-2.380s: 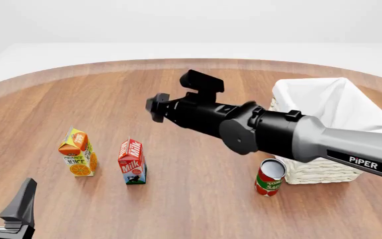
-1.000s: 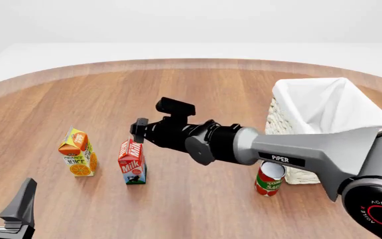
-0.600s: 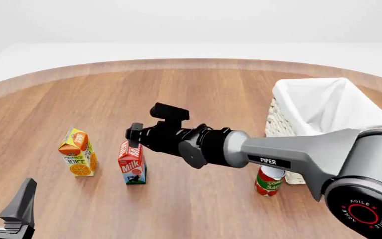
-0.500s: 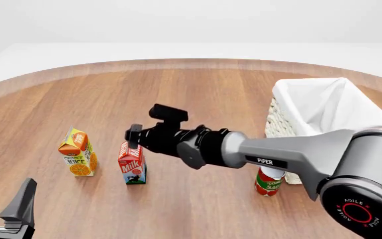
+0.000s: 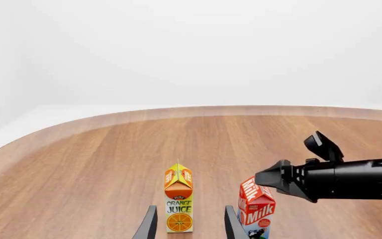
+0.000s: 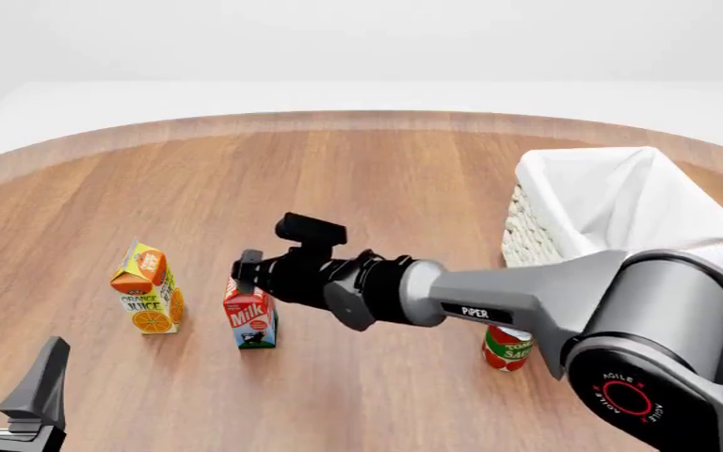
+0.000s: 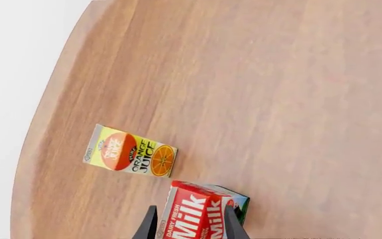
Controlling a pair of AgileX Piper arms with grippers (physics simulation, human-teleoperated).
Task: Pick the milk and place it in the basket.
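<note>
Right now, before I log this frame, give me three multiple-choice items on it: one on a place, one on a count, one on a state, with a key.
1. In the front view, what stands at the near corner of the basket?
A. the red can
B. the milk
C. the orange juice carton

2. How many gable-top cartons stand on the table?
A. one
B. two
C. four

3. How does the right gripper stand to the milk?
A. it has lifted it over the basket
B. it is right at the carton's top, and the carton stands upright on the table
C. it is far off at the table's edge

Key:
1 A: the can stands just in front of the basket's corner.
2 B: only the juice and milk cartons show.
3 B: the right wrist view has both fingers flanking the carton.
</note>
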